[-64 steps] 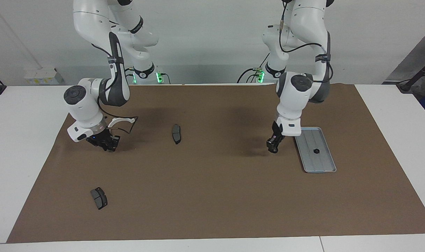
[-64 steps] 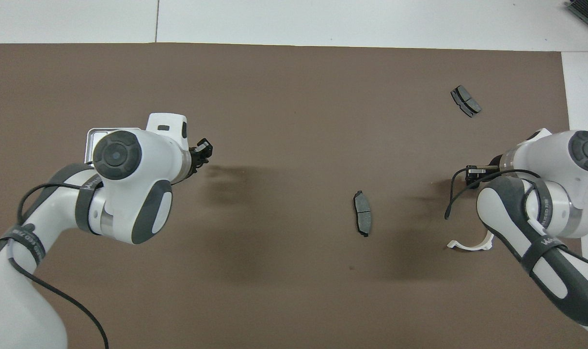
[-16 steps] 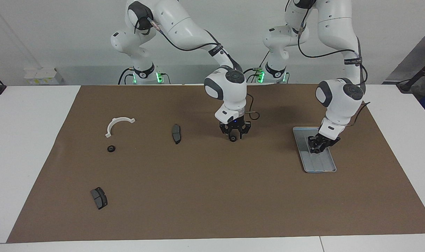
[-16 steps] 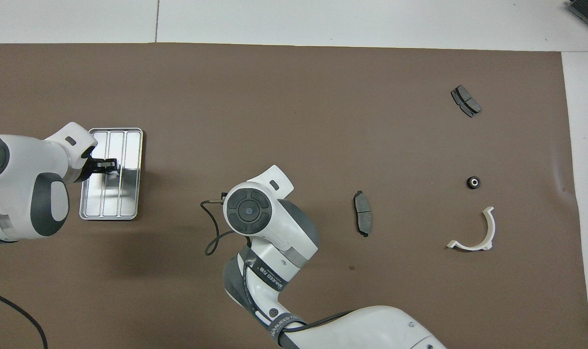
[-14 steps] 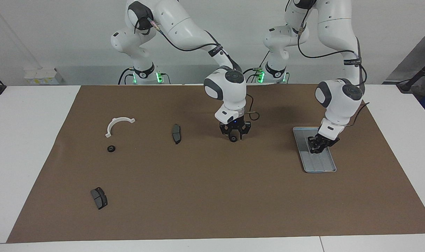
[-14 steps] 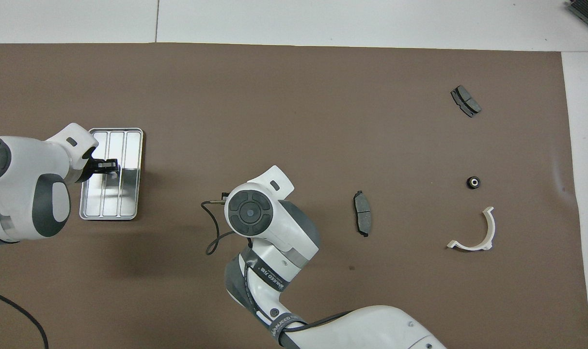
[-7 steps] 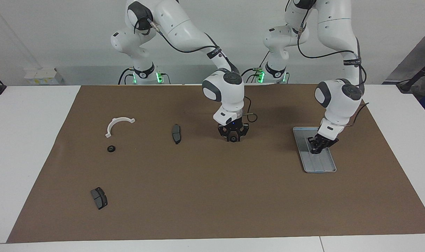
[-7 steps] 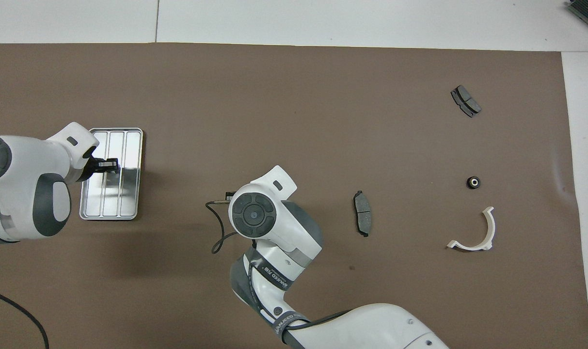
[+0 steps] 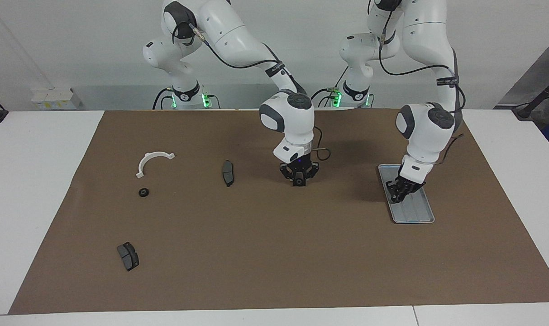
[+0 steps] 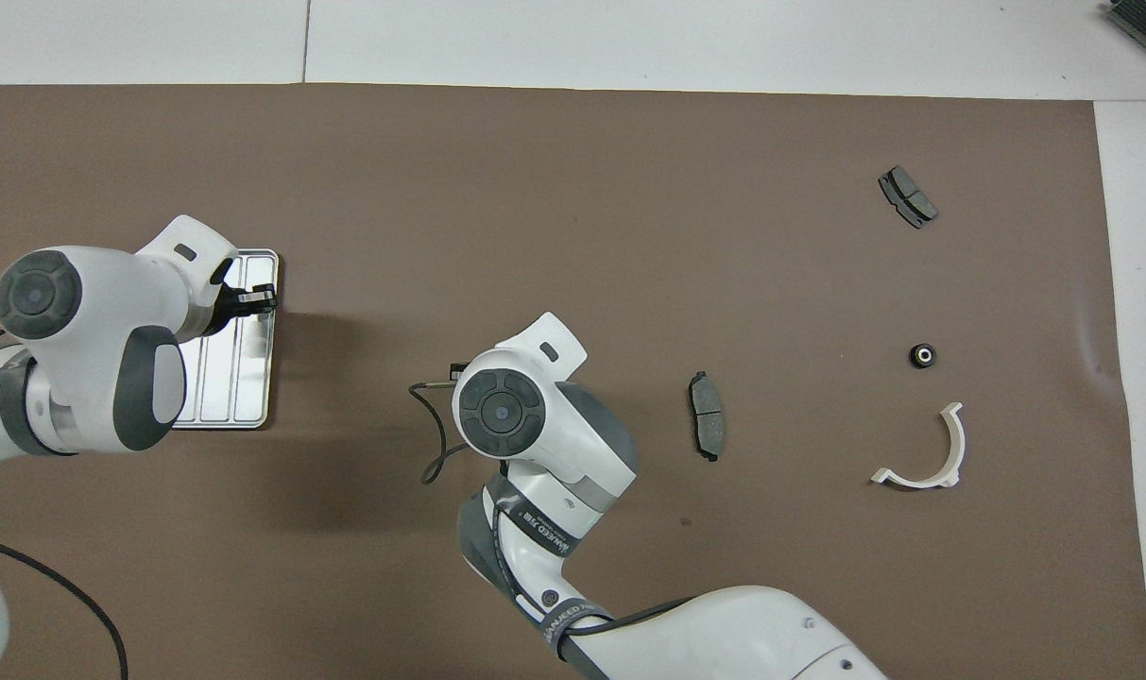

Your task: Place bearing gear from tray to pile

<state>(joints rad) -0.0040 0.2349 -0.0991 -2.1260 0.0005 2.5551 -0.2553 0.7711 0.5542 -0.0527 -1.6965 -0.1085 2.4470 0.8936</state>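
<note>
The ribbed silver tray (image 9: pixel 414 215) (image 10: pixel 242 397) lies at the left arm's end of the mat, and its visible bed is bare. My left gripper (image 9: pixel 396 195) (image 10: pixel 256 300) hangs just over the tray's edge toward the mat's middle, shut on a bearing gear that its fingers mostly hide. Another small black bearing gear (image 9: pixel 143 192) (image 10: pixel 923 356) lies in the pile beside the white half-ring bracket (image 9: pixel 155 154) (image 10: pixel 915 483). My right gripper (image 9: pixel 298 181) hovers low over the mat's middle; in the overhead view its own wrist covers it.
One dark brake pad (image 9: pixel 227 173) (image 10: pixel 707 427) lies between the right gripper and the bracket. A second brake pad (image 9: pixel 128 256) (image 10: pixel 908 196) lies farther from the robots at the right arm's end. A brown mat (image 9: pixel 274 253) covers the table.
Over the last second the left gripper has risen off the tray bed and shifted toward the mat's middle. The right gripper has drifted slightly toward the pile. Earlier, a gear lay on the tray.
</note>
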